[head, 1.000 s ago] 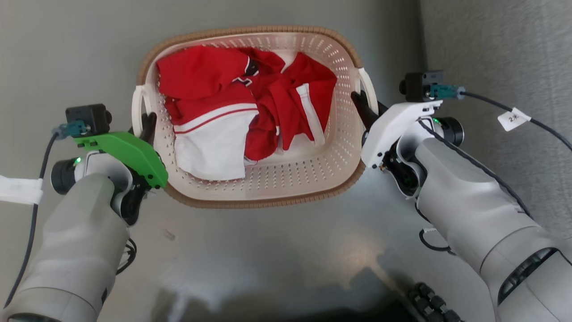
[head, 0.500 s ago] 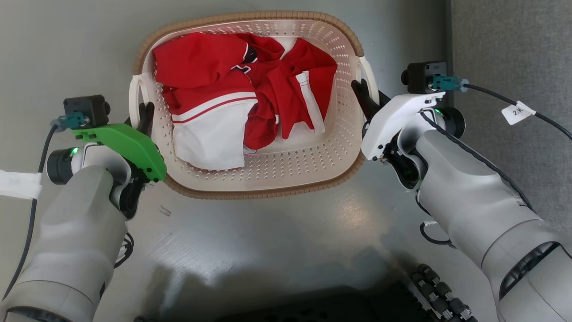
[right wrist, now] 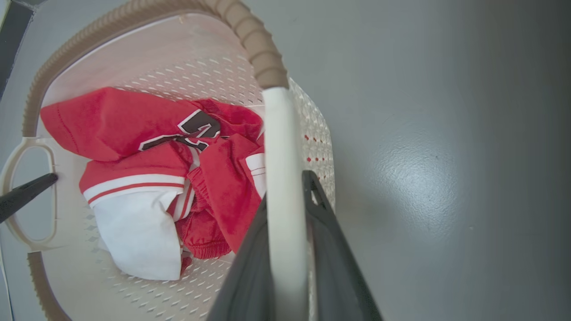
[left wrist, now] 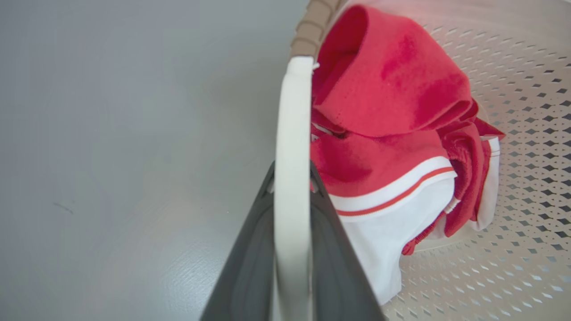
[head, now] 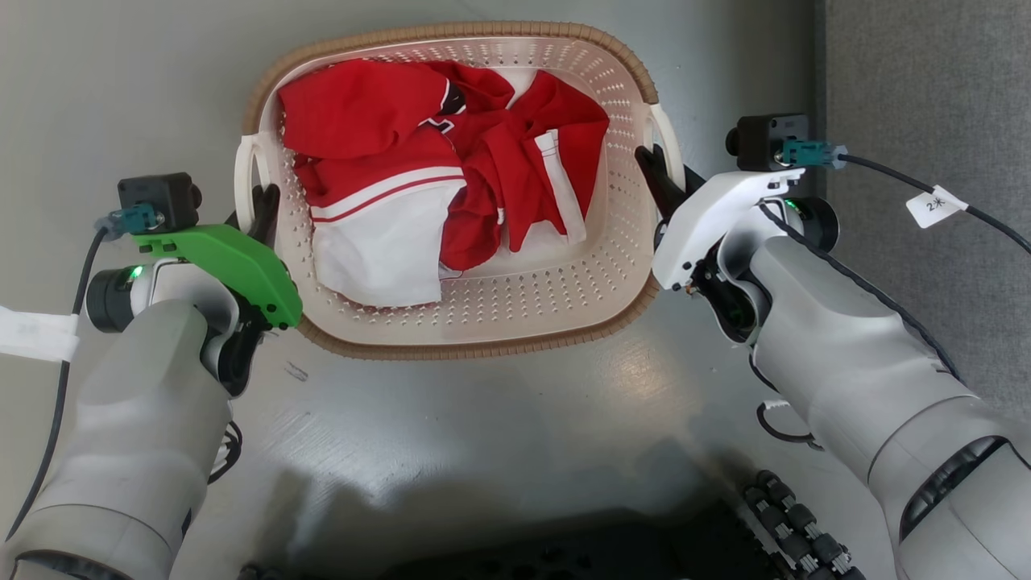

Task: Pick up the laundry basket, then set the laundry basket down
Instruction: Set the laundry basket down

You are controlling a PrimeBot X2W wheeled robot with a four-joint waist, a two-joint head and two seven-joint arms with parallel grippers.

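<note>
On the left side, the left gripper point(head: 262, 211), the one wearing a green cover, is reaching up to the left handle point(head: 244, 173) of the laundry basket point(head: 451, 32). In the left wrist view its jaws are pinching that white handle, with one dark finger point(left wrist: 250, 267) pressing on each side of it. The laundry basket is sitting in the middle of the head view, between the two arms and over the shiny grey floor point(head: 483, 419). I cannot tell if its bottom is touching the floor or hanging just above it. It is showing cream-white walls full of little holes and a bumpy brown rim. Red and white clothes point(head: 435, 177) are lying bunched up inside it, and the near part of the holey bottom is peeking out beside them. On the right side, the right handle point(head: 668, 145) is running between the jaws of the right gripper point(head: 654, 173), the one wearing a white cover. In the right wrist view those jaws are pinching the white handle from both sides. At the far right, a strip of rougher grey carpet point(head: 926, 121) is lying next to the floor.
</note>
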